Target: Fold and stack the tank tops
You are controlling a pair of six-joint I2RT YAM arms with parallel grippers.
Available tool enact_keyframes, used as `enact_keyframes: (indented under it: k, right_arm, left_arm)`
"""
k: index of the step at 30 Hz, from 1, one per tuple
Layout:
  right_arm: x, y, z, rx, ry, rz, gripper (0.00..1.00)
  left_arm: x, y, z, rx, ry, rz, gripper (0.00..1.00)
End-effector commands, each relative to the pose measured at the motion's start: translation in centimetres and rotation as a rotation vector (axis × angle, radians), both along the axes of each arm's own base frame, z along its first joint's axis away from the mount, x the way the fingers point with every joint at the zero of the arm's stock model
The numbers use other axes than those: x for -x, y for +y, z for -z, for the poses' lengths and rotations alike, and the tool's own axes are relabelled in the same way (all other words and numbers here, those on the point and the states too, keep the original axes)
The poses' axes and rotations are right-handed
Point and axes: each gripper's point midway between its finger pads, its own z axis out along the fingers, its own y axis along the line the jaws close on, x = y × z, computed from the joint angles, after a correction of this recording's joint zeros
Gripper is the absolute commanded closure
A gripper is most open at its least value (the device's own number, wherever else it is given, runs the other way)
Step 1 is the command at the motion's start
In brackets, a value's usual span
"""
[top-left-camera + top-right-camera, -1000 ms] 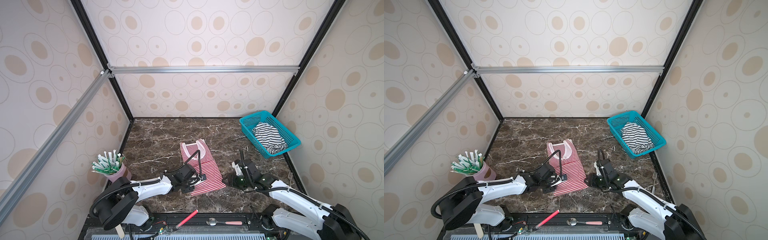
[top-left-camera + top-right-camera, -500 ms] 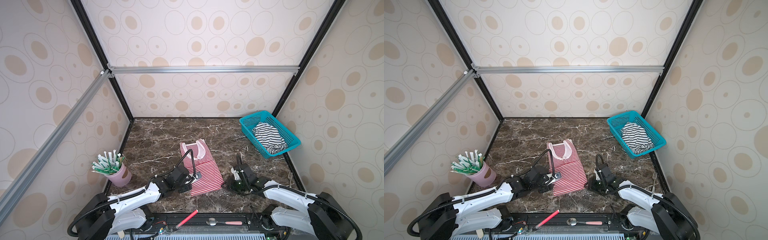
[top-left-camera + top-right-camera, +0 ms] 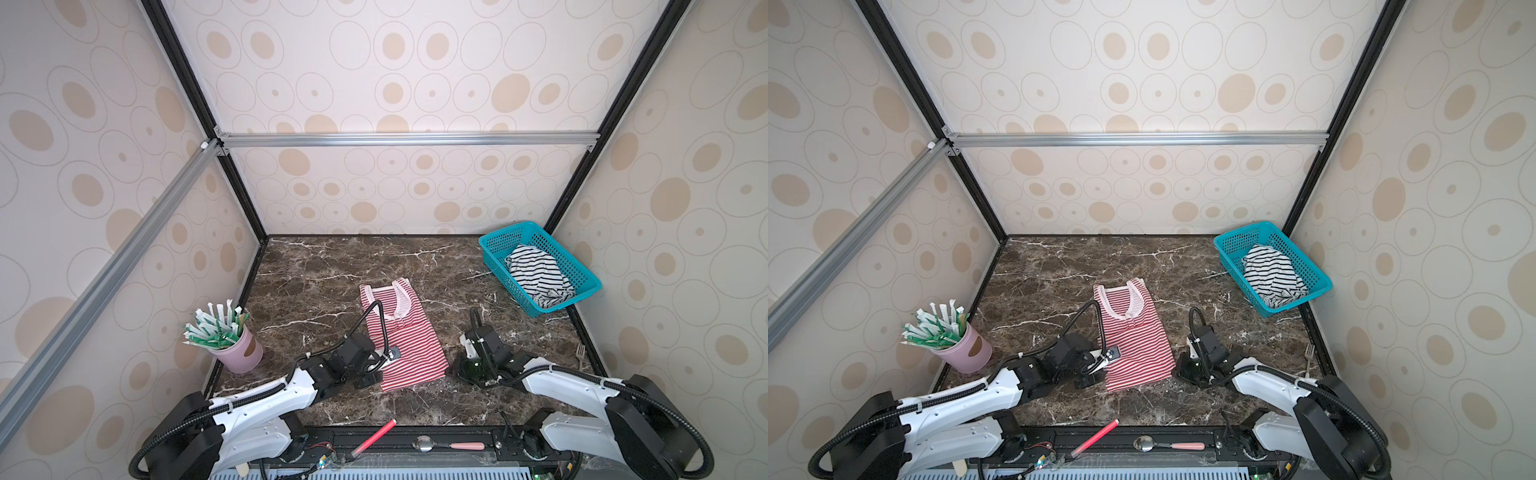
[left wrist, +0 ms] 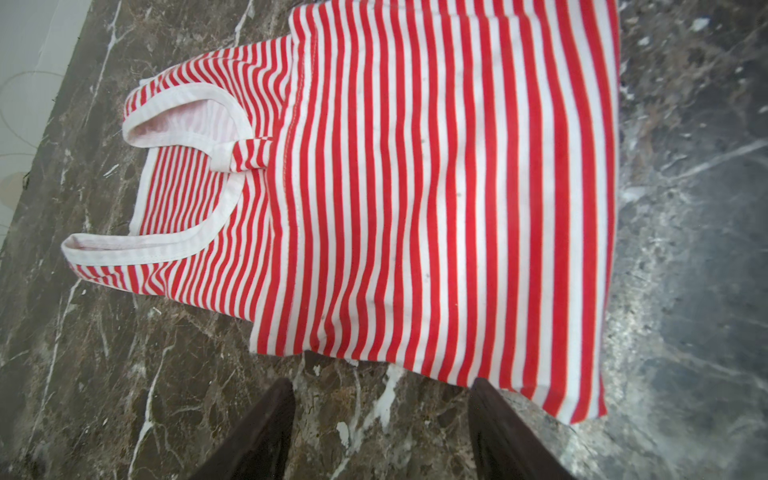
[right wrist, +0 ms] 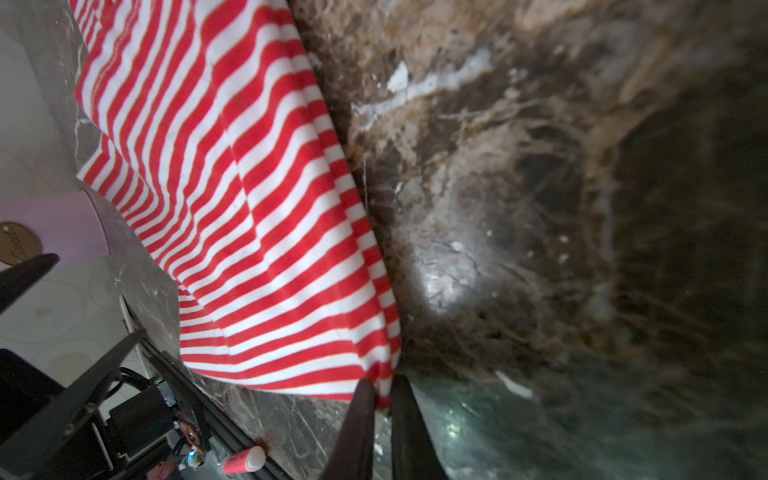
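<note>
Red-striped tank top [image 3: 415, 336]: your right end effector [image 5: 382, 384] pinches only its corner; your left end effector [image 4: 380, 384] gapes empty, so lifting could skew it.

Your left claw [image 4: 380, 382] stands open and empty, its two dark fingers [image 4: 266, 428] spread wide over the dark marble counter [image 4: 104, 374]. Just beyond them lies the red-and-white striped tank top [image 4: 415, 187], flat, with one layer folded over the body. One fingertip sits at the near cloth edge; you cannot tell whether it touches. The white-trimmed neckline and straps lie at the far end.
</note>
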Motion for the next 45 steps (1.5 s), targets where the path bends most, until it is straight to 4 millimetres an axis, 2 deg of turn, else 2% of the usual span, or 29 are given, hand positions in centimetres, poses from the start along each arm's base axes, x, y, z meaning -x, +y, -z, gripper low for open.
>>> enact_keyframes:
  k: [1,4,11,19,27,32,37,45]
  right_arm:
    - [-0.6,0.6,-1.7,-0.029,-0.023,0.002,0.98]
    - [-0.9,1.2,-2.7,-0.06,-0.033,-0.003,1.0]
    - [-1.7,2.0,-5.3,-0.099,-0.069,-0.007,1.0]
    - [-3.4,3.3,-8.0,-0.134,-0.11,-0.013,1.0]
    - [-4.6,4.3,-8.6,-0.155,-0.111,-0.005,1.0]
    - [-4.8,4.5,-8.4,-0.157,-0.106,-0.003,1.0]
    - [-4.6,4.5,-8.4,-0.156,-0.105,-0.003,1.0]
    - [-4.2,4.2,-8.3,-0.159,-0.103,0.004,1.0]
  left_arm:
    - [1.0,-0.5,0.9,-0.027,0.061,0.069,0.34]
    - [2.1,-0.9,1.4,-0.049,0.117,0.122,0.34]
    - [4.1,-2.3,-0.1,0.022,0.168,0.219,0.32]
    - [5.5,-3.4,0.5,0.014,0.216,0.286,0.32]
    - [6.8,-4.2,1.0,-0.003,0.224,0.342,0.41]
    - [6.7,-4.5,1.1,-0.005,0.204,0.346,0.55]
    - [6.4,-4.7,2.1,-0.039,0.207,0.343,0.55]
    - [5.5,-5.0,2.8,-0.058,0.178,0.328,0.48]
